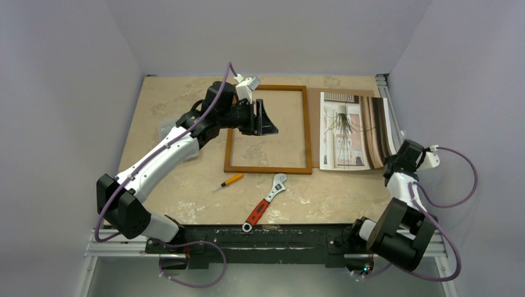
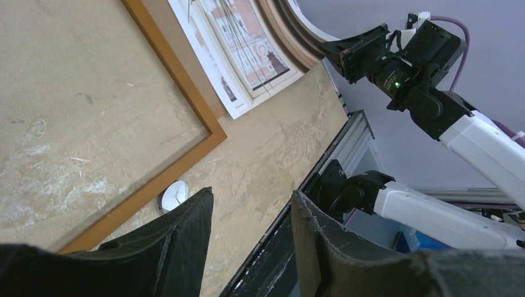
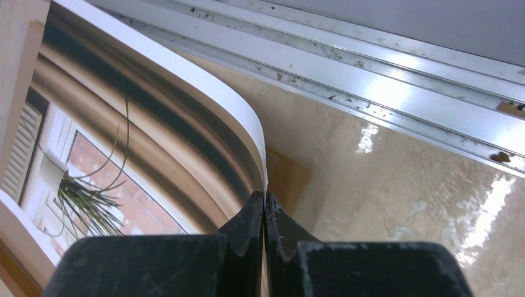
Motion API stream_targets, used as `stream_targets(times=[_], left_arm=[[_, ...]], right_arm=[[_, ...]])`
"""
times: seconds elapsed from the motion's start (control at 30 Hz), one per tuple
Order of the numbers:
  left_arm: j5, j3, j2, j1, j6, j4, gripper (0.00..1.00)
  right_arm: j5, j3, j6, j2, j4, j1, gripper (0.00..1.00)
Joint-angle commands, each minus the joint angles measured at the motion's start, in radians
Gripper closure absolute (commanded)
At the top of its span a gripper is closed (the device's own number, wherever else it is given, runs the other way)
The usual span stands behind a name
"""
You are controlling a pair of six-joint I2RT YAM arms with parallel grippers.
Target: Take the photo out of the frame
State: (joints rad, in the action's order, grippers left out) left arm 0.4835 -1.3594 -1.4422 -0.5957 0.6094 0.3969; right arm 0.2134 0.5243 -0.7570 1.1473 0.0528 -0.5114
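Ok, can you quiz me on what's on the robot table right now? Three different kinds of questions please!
1. Which red-handled tool lies near the frame?
2. Which gripper pinches the photo: A left, B right?
3. True or false: the photo sits inside the frame.
Key: 1 the wrench; 2 B, the right gripper; 3 false, it lies beside the frame.

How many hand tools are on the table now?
2: an orange-handled screwdriver in front of the frame, and a red-handled wrench just right of it. No others are visible.
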Motion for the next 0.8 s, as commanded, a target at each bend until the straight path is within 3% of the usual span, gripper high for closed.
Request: stream_targets(times=[0.0,0.1,0.33,0.77], left_arm=[[0.012,0.008,-0.004,0.002,0.003,-0.044,0.53],[0.012,0.008,-0.006,0.003,0.004,-0.044,0.53],[0.017,0.011,-0.009,0.003,0.007,-0.049,0.53],[0.027,0.018,-0.007,-0.001,0.018,-0.064,0.53]], right_arm=[[-0.055,0.035,0.063,0.051,-0.154,-0.001,1.0],[-0.195,0.018,0.122,0.093,-0.296,0.0,1.0],[-0.313,0.006,0.195,0.124,-0.405,0.002,1.0],[-0.484,-0.021,0.299,0.119,-0.464,-0.001,1.0]])
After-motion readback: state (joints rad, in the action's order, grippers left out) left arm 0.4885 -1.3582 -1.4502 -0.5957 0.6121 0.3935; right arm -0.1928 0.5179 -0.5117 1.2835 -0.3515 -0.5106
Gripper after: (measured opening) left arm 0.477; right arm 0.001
